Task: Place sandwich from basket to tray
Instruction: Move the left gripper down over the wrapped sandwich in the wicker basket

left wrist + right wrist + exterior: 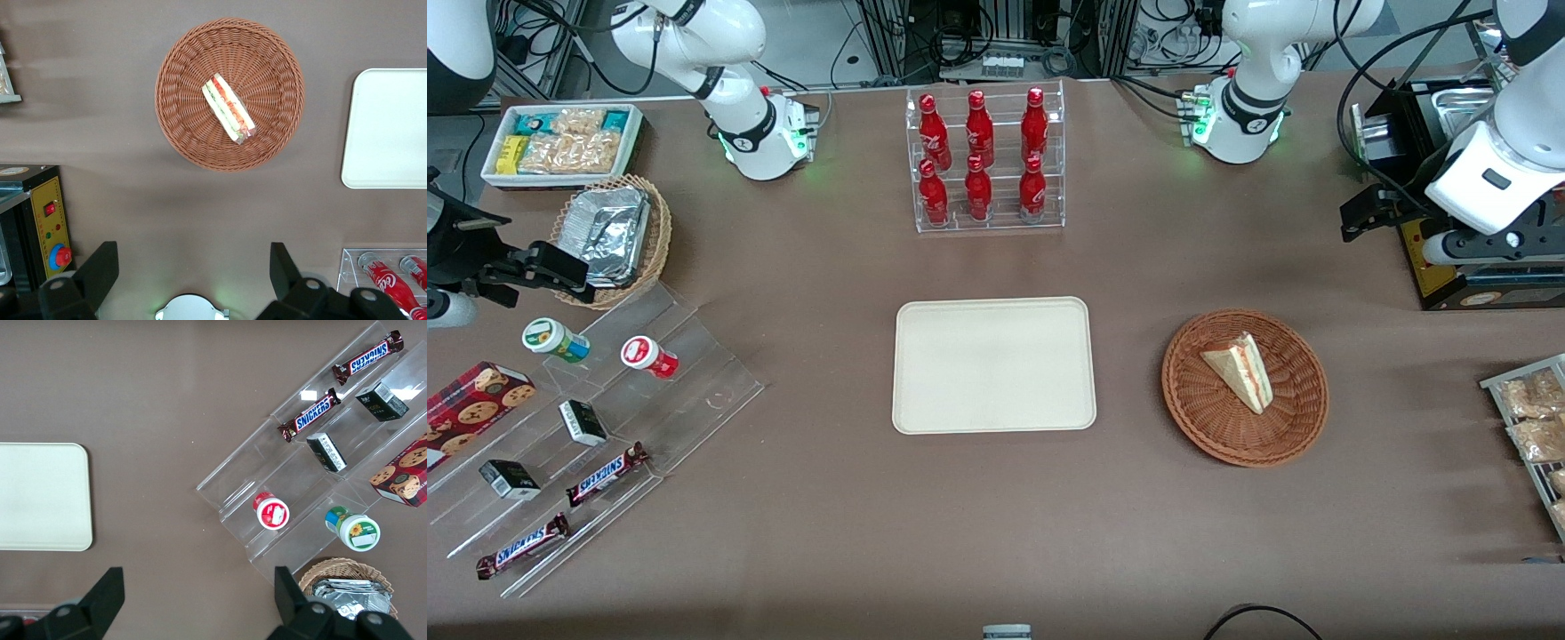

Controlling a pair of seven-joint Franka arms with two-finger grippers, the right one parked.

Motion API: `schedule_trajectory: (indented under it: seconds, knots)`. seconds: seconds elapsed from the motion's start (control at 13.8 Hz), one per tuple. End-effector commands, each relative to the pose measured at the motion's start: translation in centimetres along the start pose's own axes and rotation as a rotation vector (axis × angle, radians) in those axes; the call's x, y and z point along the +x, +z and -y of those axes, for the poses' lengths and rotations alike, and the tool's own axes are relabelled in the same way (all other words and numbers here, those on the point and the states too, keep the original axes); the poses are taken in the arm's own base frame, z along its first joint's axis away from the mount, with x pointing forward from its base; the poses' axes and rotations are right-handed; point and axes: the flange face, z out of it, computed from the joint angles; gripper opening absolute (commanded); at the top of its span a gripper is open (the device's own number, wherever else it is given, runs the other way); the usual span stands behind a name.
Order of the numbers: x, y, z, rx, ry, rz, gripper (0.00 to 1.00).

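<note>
Front view: sandwich [1238, 370] lies in basket [1294, 427], tray [993, 364] beside basket. Gripper [190, 273] w/ fingers wide, high beside basket; move it over basket, then lower it, pinch bread faces.

Rough woven wicker basket [1245, 388], smooth matt tray [994, 364], matt brown table covering [996, 516].
</note>
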Motion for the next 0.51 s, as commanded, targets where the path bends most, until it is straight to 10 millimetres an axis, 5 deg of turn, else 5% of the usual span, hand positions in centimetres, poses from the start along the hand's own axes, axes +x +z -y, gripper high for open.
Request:
schedule_trajectory:
  seconds: [0.0, 0.44]
  knots:
    - [-1.0, -0.7, 0.4, -0.004, 0.015, -0.007, 1.0]
    - [0.6, 2.5, 0.8, 0.0, 0.011, 0.047, 1.0]
